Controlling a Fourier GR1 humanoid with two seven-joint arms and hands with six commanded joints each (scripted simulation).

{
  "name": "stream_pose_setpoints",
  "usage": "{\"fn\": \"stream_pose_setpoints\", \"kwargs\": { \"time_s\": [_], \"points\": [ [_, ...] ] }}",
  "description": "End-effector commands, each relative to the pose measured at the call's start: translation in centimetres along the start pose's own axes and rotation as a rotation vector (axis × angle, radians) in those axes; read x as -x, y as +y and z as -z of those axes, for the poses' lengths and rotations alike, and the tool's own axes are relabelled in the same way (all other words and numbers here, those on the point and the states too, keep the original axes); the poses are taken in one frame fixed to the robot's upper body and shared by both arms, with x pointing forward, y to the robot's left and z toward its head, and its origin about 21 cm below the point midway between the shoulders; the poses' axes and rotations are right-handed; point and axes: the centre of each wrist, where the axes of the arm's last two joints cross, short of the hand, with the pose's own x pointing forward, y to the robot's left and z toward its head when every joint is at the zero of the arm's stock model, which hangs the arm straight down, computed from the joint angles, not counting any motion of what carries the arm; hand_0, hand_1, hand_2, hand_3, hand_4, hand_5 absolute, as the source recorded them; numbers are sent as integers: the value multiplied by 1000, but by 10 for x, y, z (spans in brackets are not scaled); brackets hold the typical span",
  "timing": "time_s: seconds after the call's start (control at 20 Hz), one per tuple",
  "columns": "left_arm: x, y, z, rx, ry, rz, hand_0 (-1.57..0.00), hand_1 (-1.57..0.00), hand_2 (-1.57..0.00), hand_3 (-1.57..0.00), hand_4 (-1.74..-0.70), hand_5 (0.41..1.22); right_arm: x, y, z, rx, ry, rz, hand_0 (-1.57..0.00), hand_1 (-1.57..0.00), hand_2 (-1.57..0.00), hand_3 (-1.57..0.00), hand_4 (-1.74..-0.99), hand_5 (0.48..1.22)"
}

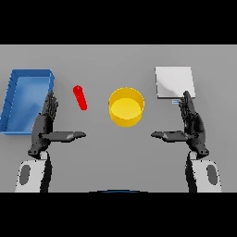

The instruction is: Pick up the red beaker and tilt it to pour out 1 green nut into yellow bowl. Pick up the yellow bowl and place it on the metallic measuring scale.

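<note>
The red beaker (80, 97) is a narrow red tube standing on the table left of centre. The yellow bowl (126, 107) sits in the middle, and I see nothing inside it. At the back right lies the metallic measuring scale (173, 82), a flat silver square. My left hand (45, 125) is open near the table's front left, fingers straight and thumb pointing inward, just below and left of the beaker without touching it. My right hand (191, 125) mirrors it at the front right, open, its fingertips near the scale's front edge. No green nut is visible.
A blue rectangular bin (14, 99) stands at the far left, right beside my left hand's fingers.
</note>
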Motion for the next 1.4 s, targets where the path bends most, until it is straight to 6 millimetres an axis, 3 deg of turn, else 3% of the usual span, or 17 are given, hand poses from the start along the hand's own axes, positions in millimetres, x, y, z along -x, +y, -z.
{"fn": "stream_pose_setpoints", "kwargs": {
  "time_s": [0.0, 0.25, 0.4, 0.6, 0.75, 1.0, 1.35],
  "points": [
    [0, -1, -1, 0, -1, -1, 1, 1, 1, 1, -1141, 660, 0, 0, 1, 1, 0, 1, 1, 1, 1, 1, -1071, 578],
    [1, -8, -8, 5, -13, -1, 1, 1, 1, 1, -1141, 660, 2, 2, 4, 0, 8, -3, 1, 1, 1, 1, -1071, 578],
    [-15, -11, -33, 82, -81, 154, 1, 1, 1, 1, -1144, 660, -8, 4, -13, -33, -160, -297, 1, 1, 1, 1, -1066, 576],
    [-26, -14, -41, 103, -34, 201, 1, 1, 1, 1, -1138, 655, -13, 9, -14, -47, -155, -323, 1, 1, 1, 1, -1103, 592],
    [-23, -14, -32, 105, 17, 205, 1, 1, 1, 1, -1137, 649, -12, 8, -16, -62, -150, -305, 1, 1, 1, 1, -1147, 614],
    [-8, -13, 5, 110, 59, 209, 1, 1, 1, 1, -1169, 648, -14, 9, -15, -86, -153, -249, 1, 1, 1, 1, -1209, 627],
    [7, -19, 49, 148, 65, 229, 1, 1, 1, 1, -1183, 637, -15, 1, -16, -87, -163, -247, 1, 1, 1, 1, -1227, 625]
  ]
}}
